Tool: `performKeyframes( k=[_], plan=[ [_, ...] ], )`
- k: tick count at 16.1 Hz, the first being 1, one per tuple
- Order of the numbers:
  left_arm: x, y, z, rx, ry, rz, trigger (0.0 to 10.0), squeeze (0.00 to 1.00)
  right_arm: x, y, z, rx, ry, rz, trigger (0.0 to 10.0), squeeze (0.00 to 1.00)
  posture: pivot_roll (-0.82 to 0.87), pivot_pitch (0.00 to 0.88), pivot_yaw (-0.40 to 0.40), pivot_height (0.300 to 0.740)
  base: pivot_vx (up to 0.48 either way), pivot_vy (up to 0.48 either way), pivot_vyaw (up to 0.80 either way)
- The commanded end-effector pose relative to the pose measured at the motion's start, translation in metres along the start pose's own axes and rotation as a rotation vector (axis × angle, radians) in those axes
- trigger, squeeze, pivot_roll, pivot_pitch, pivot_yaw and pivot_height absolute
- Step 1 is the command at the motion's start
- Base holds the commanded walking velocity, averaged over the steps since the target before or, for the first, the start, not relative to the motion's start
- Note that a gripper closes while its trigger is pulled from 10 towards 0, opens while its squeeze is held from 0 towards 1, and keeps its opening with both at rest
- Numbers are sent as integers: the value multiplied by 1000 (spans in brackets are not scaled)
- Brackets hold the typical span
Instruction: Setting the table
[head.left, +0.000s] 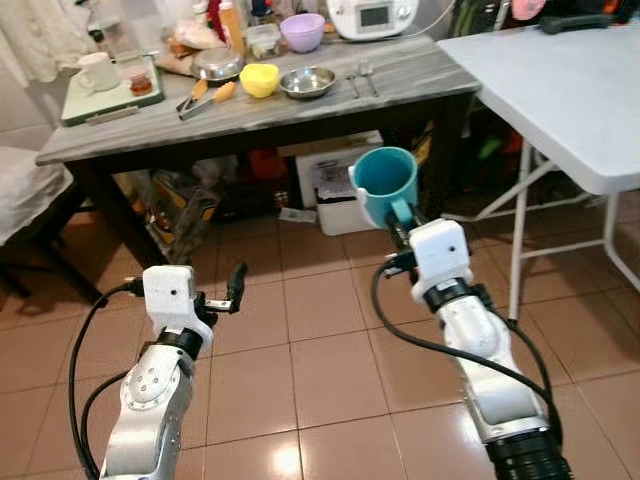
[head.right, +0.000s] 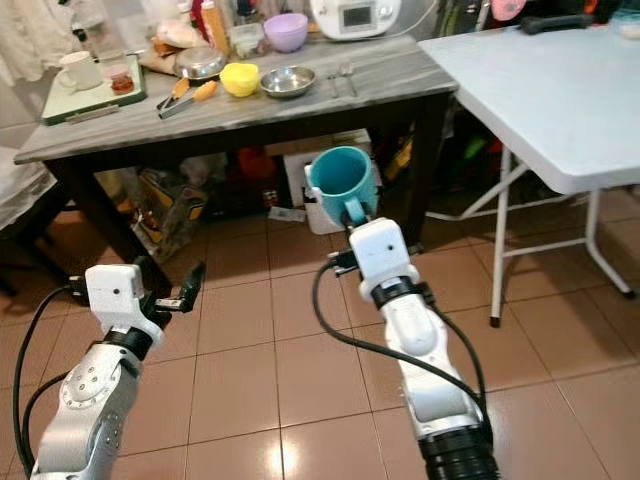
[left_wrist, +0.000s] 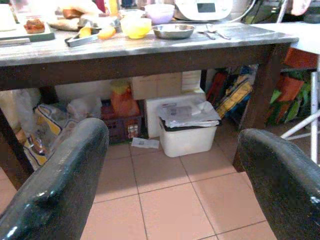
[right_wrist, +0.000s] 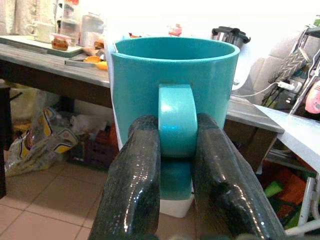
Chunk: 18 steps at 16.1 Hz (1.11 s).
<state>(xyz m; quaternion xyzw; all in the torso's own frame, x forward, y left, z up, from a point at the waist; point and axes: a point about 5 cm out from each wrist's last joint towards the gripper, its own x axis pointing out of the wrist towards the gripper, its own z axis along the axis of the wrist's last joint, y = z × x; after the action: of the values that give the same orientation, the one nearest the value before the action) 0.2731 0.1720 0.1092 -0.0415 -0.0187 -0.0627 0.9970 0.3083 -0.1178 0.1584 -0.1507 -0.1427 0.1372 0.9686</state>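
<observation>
My right gripper (head.left: 400, 222) is shut on the handle of a teal mug (head.left: 386, 184), held upright in the air above the tiled floor. In the right wrist view both fingers (right_wrist: 134, 185) clamp the handle of the teal mug (right_wrist: 172, 85). My left gripper (head.left: 235, 287) stands open and empty, at about table-top height in front of the dark table. That grey-topped table (head.left: 300, 105) carries a yellow bowl (head.left: 259, 79), a steel bowl (head.left: 307, 81), a purple bowl (head.left: 302, 31), cutlery (head.left: 362, 76) and a white mug (head.left: 97, 71) on a green tray (head.left: 75, 106).
A white folding table (head.left: 560, 90) stands at the right, its legs (head.left: 518, 240) near my right arm. Under the dark table sit a white bin (head.left: 335, 190), bags (head.left: 185, 205) and boxes. Tiled floor (head.left: 300, 350) lies open between me and the tables.
</observation>
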Motion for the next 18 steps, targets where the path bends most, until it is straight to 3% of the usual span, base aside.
performKeyframes(
  k=[1, 18],
  plan=[
    [-1, 2, 3, -1, -17, -4, 10000, 0, 3, 0, 8, -9, -37, -4, 10000, 0, -130, 81, 115, 740, 0, 0, 0],
    [-2, 0, 0, -9, -8, -25, 10000, 0, 3, 2, 8, -17, -42, 7, 10000, 0, -132, 86, 118, 740, 414, 0, 33]
  ],
)
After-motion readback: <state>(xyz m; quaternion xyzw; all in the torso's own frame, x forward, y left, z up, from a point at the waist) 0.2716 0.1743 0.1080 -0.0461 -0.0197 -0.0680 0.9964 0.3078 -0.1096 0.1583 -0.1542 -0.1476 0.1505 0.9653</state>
